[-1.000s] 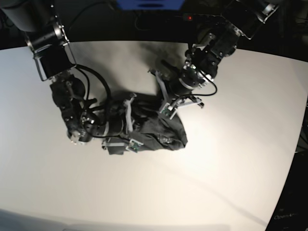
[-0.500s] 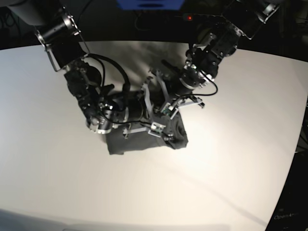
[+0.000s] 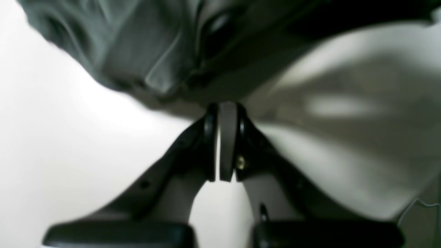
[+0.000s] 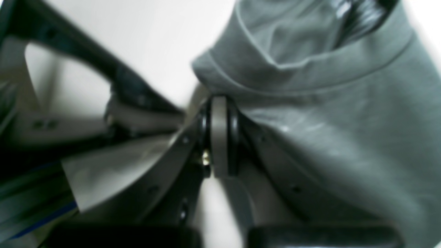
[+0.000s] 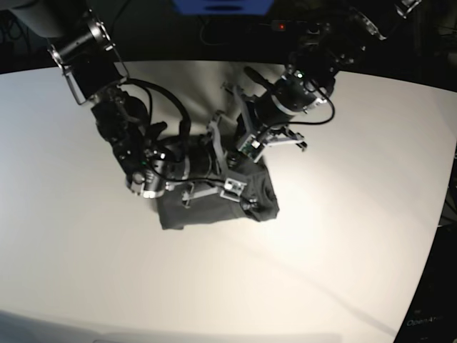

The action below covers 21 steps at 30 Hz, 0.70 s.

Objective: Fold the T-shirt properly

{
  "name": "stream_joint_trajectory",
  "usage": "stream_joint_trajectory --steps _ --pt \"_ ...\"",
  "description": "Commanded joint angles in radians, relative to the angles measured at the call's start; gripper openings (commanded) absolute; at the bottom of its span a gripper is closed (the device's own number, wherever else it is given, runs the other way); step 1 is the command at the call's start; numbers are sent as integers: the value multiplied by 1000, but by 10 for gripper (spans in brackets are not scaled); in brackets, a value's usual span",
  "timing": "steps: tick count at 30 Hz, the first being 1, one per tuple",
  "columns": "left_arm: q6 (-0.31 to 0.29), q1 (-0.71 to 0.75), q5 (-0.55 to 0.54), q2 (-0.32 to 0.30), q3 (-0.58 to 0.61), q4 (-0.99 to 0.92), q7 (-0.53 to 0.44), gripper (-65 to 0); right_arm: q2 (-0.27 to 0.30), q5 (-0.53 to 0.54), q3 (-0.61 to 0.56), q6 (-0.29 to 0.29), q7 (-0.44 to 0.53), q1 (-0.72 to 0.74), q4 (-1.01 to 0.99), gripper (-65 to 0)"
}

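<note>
The T-shirt lies as a dark grey folded bundle in the middle of the white table. My right gripper reaches in from the left over the bundle. In the right wrist view that gripper is shut with nothing held, and the cloth lies beneath, beyond and to the right of the tips. My left gripper comes from the back right to the bundle's far edge. Its jaws are shut just below the T-shirt, and no cloth shows between them.
The two arms cross closely above the bundle, and parts of the other arm fill the left of the right wrist view. Cables loop off the right arm's wrist. Bare white table lies all around, with a dark edge at the right.
My right gripper has moved rightwards over the bundle with nothing held, and the bundle has kept its place and outline. The left arm has pulled back a little toward the far side.
</note>
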Motion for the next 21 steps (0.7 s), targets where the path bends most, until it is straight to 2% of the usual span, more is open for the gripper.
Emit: stream_joint_trajectory --steps 1,7,12,16,21 --pt "2 10 -1 -13 -7 45 -21 -632 9 16 4 3 -8 24 44 -649" --pt "2 18 -6 -9 -11 134 -23 -632 26 16 7 3 -86 36 97 -649" --pt "2 9 -4 47 -12 150 -26 -632 65 16 7 3 -88 36 99 -649" --pt "4 -14 4 104 -12 134 -26 -632 117 16 7 3 -88 56 99 -649" --pt "7 -25 5 161 -84 102 -26 -632 164 16 7 3 -86 94 97 -649"
